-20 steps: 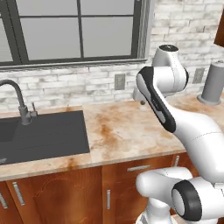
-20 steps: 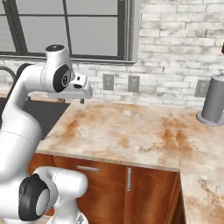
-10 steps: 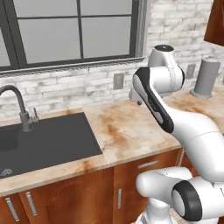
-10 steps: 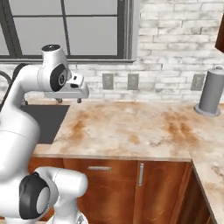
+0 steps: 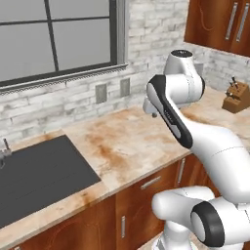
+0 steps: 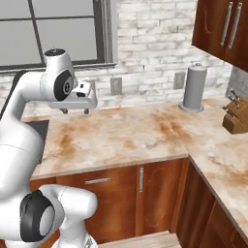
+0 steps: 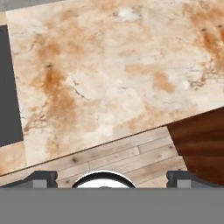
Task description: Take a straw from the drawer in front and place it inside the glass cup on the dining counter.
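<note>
While the tool hangs spread wide and empty above the counter, the sink basin sits bare.

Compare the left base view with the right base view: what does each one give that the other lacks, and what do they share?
Left base view: the wide dark sink basin set in the counter. Right base view: a grey cylinder standing by the brick wall, and the counter's corner turning along the right side. Both: the knife block, the window, the wall outlets, the drawer under the marble counter, and the arm with its open claw.
</note>
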Available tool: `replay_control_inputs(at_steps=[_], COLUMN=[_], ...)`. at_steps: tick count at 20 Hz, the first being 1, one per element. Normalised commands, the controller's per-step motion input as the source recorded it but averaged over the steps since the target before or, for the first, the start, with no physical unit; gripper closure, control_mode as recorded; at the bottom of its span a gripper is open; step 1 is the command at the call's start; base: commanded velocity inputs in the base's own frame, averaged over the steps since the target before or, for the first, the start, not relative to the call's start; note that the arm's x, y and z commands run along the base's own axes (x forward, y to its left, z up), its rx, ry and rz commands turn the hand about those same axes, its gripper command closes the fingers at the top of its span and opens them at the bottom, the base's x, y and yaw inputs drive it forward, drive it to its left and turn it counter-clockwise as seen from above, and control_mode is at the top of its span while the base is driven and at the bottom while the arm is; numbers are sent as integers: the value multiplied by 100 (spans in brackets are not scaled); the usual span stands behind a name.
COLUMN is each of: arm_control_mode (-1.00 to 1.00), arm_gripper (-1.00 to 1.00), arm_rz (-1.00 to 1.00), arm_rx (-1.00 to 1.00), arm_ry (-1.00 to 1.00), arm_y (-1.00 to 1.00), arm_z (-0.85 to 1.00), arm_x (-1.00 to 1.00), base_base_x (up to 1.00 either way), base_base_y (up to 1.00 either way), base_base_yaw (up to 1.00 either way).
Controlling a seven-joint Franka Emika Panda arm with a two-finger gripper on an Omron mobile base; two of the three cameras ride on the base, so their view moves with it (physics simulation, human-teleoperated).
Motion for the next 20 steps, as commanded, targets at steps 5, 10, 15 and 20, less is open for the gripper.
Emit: replay_control_inputs(at_steps=[5,10,15,20], arm_control_mode=[100,100,100,100], arm_gripper=[-100,-100,-100,-100], arm_rz=[0,0,0,0], arm_rx=[0,0,0,0], arm_ry=[0,0,0,0], arm_y=[0,0,0,0], arm_z=[0,0,0,0], arm_x=[0,0,0,0], base_base_x=[-14,-36,-52,-51], base_base_y=[28,23,19,24], base_base_yaw=[-41,-34,-28,-26])
